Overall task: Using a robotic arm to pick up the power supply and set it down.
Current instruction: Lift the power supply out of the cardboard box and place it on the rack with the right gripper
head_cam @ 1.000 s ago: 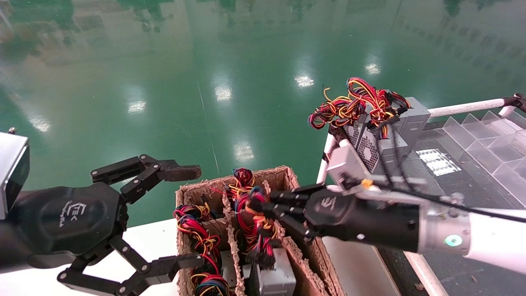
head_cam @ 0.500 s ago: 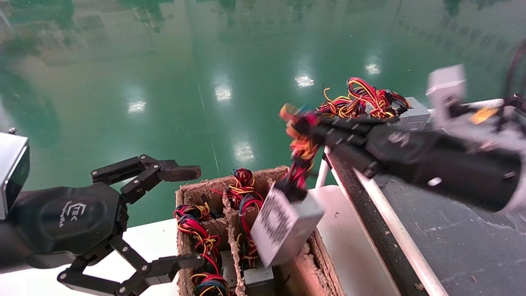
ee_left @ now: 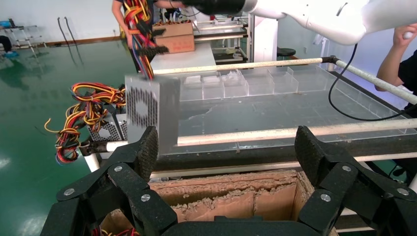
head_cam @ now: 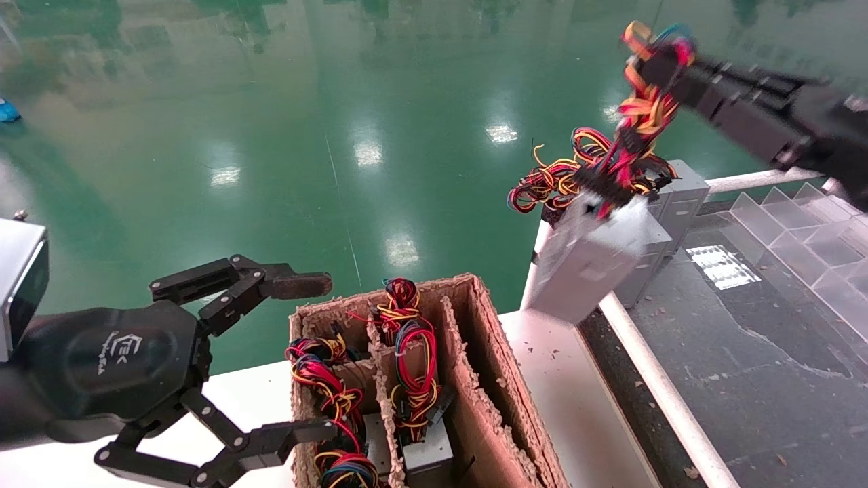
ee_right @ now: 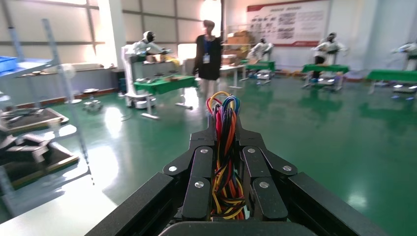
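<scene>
Silver-grey power supply (head_cam: pixel 588 261) dangling tilted, wires up in right pincer (head_cam: pixel 661 61).

1. My left end effector (head_cam: pixel 271 366) has a rounded matte-black palm printed with a white logo.
2. Its two long black fingers (head_cam: pixel 237 281) are linkage bars joined by silver screws, ending in flat, worn pads.
3. A silver-white block (head_cam: pixel 20 285) sits at its wrist.
4. My right end effector (head_cam: pixel 661 57) is the same black, its fingers dotted with small silver screws.
5. From the left wrist view, my right arm (ee_left: pixel 339 17) wears a smooth white shell, with a black cable trailing below.
</scene>
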{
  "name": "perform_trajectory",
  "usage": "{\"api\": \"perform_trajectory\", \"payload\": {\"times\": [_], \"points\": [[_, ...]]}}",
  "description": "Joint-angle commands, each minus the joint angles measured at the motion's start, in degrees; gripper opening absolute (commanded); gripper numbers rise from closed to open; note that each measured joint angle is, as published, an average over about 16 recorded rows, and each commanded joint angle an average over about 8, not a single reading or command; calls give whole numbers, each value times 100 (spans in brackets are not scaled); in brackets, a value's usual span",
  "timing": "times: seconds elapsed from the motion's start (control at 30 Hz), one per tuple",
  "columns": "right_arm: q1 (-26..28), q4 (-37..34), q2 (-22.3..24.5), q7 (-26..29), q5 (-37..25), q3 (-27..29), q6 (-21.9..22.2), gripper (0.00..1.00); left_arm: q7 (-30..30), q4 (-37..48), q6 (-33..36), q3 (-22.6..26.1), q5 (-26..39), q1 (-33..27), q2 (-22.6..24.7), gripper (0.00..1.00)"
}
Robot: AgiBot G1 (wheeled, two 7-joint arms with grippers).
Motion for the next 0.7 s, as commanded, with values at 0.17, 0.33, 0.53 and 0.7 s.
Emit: {"api": "perform_trajectory", "payload": {"times": [0.17,0.33,0.53,0.7], "points": [[360,-574,170,-170,-119,20,-159,0,0,0,0,0,0,0,0,100],[620,-1130,284,-380,-272,-26,-384,0,0,0,0,1,0,0,0,100],[908,-1839,330,-484,-388,-151,-947,0,1,0,0,1,-1,0,0,100],[1187,-2438,351,-623,-560,-303,-1358,0,1,0,-1,1,-1,0,-1,100]]}}
